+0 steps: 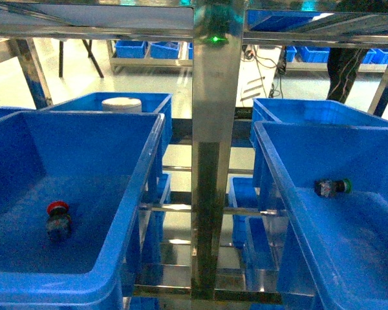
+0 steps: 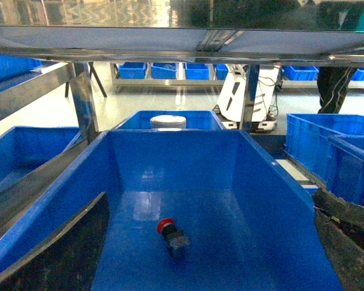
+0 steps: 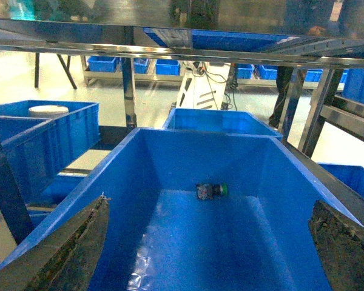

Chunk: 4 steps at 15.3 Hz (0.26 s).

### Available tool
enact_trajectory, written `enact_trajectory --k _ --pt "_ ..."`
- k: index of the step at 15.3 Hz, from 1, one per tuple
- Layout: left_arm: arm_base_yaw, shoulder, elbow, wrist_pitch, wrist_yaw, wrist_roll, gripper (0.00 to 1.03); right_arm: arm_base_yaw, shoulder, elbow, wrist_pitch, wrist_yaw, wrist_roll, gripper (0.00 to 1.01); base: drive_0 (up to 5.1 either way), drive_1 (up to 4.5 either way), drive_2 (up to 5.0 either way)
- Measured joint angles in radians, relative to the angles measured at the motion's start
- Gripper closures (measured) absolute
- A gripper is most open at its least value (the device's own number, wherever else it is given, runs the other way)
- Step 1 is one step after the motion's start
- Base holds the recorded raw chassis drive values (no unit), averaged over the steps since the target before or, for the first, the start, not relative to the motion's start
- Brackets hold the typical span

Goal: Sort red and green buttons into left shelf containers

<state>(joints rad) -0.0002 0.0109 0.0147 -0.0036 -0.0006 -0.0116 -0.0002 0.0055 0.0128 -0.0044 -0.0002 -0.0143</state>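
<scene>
- Left gripper [image 2: 209,242]: its two dark, worn fingers [image 2: 67,254] stand wide apart at the lower corners of the left wrist view, with nothing between them; they hang over the near end of the left blue bin [image 2: 139,151]
- Right gripper [image 3: 212,248]: its fingers [image 3: 73,248] are likewise spread wide and empty, above the near end of the right blue bin [image 3: 164,157]
- The red button [image 2: 171,235] lies on its side on the floor of the left blue bin, red cap toward the far left, apart from every wall; the head view shows it in the left part of that bin [image 1: 57,216]
- The green button [image 3: 212,191] lies on its side near the far wall of the right blue bin, green cap pointing right
- Between the two bins stands a steel shelf post [image 1: 213,161] with a small green light [image 1: 215,40]
- Behind the left bin a second blue bin [image 1: 149,103] holds a round white tub [image 1: 121,104]
</scene>
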Motion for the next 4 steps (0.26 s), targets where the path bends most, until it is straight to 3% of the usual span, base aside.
enact_trajectory --k 4 --pt "0.000 0.000 0.000 0.000 0.000 0.000 0.05 0.000 0.000 0.000 0.000 0.000 0.000 0.03 0.0 0.00 0.0"
